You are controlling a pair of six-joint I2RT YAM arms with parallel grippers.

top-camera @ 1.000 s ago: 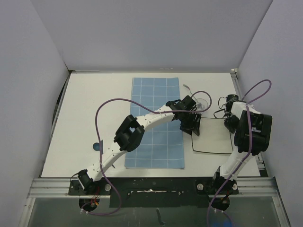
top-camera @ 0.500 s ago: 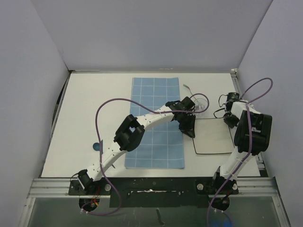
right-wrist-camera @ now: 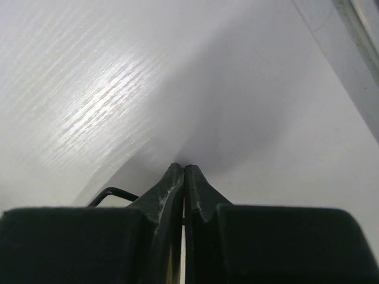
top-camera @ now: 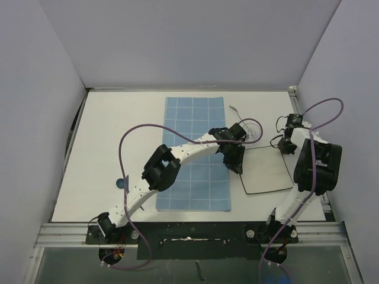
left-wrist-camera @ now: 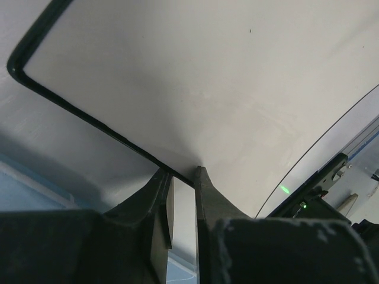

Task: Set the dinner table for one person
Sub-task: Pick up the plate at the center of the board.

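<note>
Our left arm [top-camera: 177, 155] stretches diagonally over the blue gridded mat [top-camera: 195, 118]. Its wrist is bent down, and the left gripper [left-wrist-camera: 183, 174] pinches the black rim of the white square plate [top-camera: 269, 171] on the dinner table [top-camera: 118, 130]. Our right arm [top-camera: 317, 168] folds back, with the right gripper [right-wrist-camera: 183, 168] closed on the black rim by the plate's far corner.

No writing, label, brand mark, number or sign can be read anywhere: none on the black-rimmed plate [left-wrist-camera: 207, 89] whose edge sits between the left fingers [left-wrist-camera: 206, 195], none on the blue gridded mat [top-camera: 189, 118], none on the white bench [top-camera: 106, 148].
</note>
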